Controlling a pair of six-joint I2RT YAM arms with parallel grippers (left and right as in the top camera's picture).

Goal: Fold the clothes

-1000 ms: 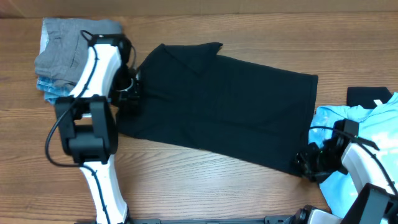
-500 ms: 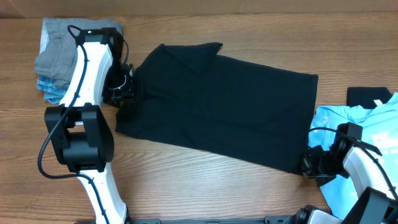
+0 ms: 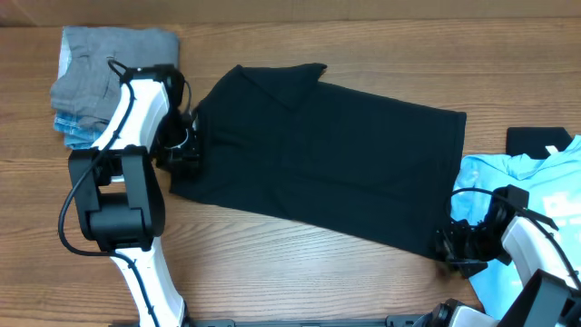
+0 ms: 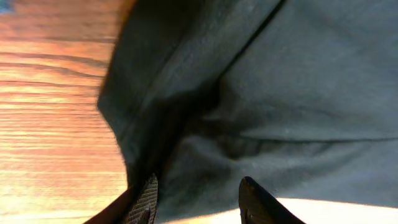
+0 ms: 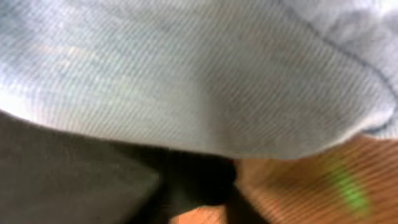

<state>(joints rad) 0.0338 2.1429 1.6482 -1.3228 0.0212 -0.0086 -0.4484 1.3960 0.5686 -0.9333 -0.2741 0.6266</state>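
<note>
The left hand point(image 3: 186, 145) sits low at the left edge of the shirt point(image 3: 327, 154). It is about half wide. In the wrist view its two fingertips point(image 4: 149, 199) stand apart, with dark cloth showing between and above them. The shirt's edge there is bunched into a few soft folds, and bare desk point(image 4: 56, 124) lies just left of it. The left arm point(image 3: 136, 113), white with black joints, reaches up along that same side.

The right hand point(image 3: 451, 247) rests at the shirt's lower right corner, touching or just over the cloth. Its wrist view is blurred, so I cannot tell whether it is wide, narrow or holding anything. That view shows pale blue cloth of the tee point(image 5: 199, 81) across the top, dark shirt cloth at lower left and wood at lower right.

The shirt is black and lies spread flat across the middle of the desk point(image 3: 300, 272), tilted so that its right end sits lower. Its collar points to the upper left.

The tee, light blue with white print, lies crumpled just right of the right hand, at the desk's right edge. A black piece point(image 3: 531, 141) with a small white mark lies above the tee. A pile point(image 3: 100, 68) of grey and blue cloth sits in the upper left corner, near the left arm.
</note>
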